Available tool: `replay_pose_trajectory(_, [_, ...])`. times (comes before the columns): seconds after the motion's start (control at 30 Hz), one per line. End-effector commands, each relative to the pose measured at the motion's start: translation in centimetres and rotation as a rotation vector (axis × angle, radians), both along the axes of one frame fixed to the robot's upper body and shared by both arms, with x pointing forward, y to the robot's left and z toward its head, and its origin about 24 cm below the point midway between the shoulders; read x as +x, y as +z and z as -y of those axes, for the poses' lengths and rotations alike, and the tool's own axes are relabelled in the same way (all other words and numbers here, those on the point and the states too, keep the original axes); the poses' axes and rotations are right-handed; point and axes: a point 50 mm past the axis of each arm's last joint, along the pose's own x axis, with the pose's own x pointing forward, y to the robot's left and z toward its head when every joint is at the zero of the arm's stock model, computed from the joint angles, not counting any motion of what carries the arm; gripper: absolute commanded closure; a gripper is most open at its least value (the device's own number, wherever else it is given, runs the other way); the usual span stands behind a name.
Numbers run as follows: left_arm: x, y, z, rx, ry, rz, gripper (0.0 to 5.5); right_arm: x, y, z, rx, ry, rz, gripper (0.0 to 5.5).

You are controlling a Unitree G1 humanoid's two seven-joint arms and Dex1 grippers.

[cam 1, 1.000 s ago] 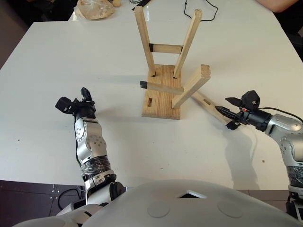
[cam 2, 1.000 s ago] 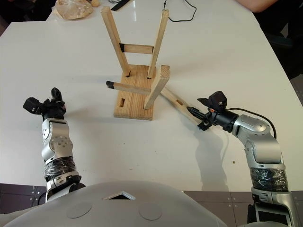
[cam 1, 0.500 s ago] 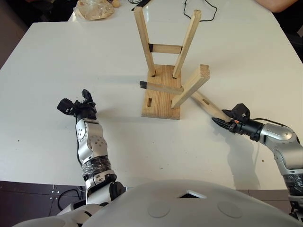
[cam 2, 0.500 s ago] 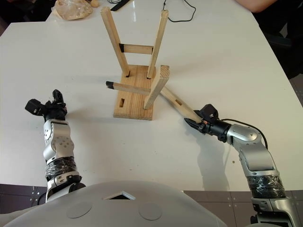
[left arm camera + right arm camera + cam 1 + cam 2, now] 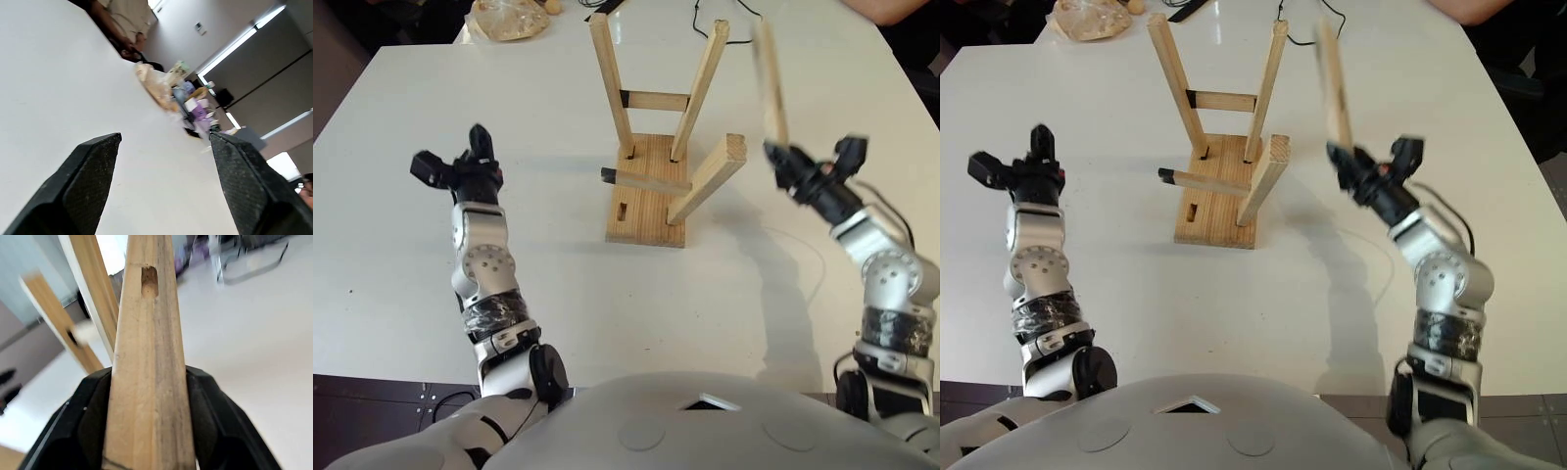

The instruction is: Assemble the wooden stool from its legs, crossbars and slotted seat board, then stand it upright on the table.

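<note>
The right jaws clamp a leg (image 5: 771, 86), held near-upright above the surface (image 5: 460, 284), right of the board (image 5: 646, 213). Two legs (image 5: 612, 83) with a crossbar (image 5: 658, 100) stand in the board; a third leg (image 5: 710, 179) stands in it too. The left jaws gape, well left. A bag (image 5: 511, 18) and a cable (image 5: 724, 15) lie beyond.

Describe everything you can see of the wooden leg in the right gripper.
The wooden leg is a long, square-section bar of pale wood with visible grain. A small slot is cut into one face. It stands nearly upright in the air, clear of the table. The right gripper clamps its lower end; nothing else touches it.
</note>
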Motion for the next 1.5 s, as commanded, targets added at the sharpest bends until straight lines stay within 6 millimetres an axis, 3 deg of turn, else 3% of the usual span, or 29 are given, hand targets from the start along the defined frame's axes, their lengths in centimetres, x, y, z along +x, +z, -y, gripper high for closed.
replay_pose_trajectory(0.03, [0.1, 8.8, 1.1, -0.054, -0.268, 0.411, 1.77, 0.0, 9.4, -2.9, 0.322, 0.233, 0.324, 3.43])
replay_pose_trajectory(0.17, [-2.7, 14.7, 3.3, 0.074, -0.543, 0.696, 1.19, -2.5, 10.7, -6.0, 0.157, 0.528, 0.387, 3.43])
replay_pose_trajectory(0.3, [-5.6, 17.1, 6.3, 0.214, -0.860, 0.825, 1.18, -4.0, 10.6, -7.1, -0.046, 0.696, 0.383, 3.43])
replay_pose_trajectory(0.4, [-6.5, 17.3, 7.9, 0.260, -1.081, 0.827, 1.43, -4.5, 11.1, -7.0, -0.114, 0.778, 0.400, 3.43])
replay_pose_trajectory(0.53, [-7.0, 17.6, 8.8, 0.270, -1.234, 0.812, 2.01, -4.9, 11.0, -6.8, -0.202, 0.847, 0.397, 3.43])
replay_pose_trajectory(0.67, [-6.9, 17.5, 9.6, 0.285, -1.342, 0.761, 2.02, -5.2, 10.6, -6.6, -0.256, 0.904, 0.394, 3.43])
replay_pose_trajectory(0.9, [-6.2, 16.7, 10.9, 0.307, -1.451, 0.679, 2.02, -5.4, 9.7, -6.4, -0.372, 0.993, 0.375, 3.43])
replay_pose_trajectory(1.03, [-6.3, 16.6, 11.4, 0.321, -1.502, 0.676, 2.02, -5.4, 9.5, -6.5, -0.353, 1.007, 0.374, 3.43])
replay_pose_trajectory(1.33, [-6.4, 16.7, 11.3, 0.333, -1.527, 0.685, 3.29, -5.5, 9.5, -6.6, -0.283, 0.965, 0.367, 3.45])
replay_pose_trajectory(1.5, [-6.5, 16.4, 11.6, 0.336, -1.543, 0.678, 3.33, -5.7, 9.4, -7.0, -0.268, 0.975, 0.356, 3.45])
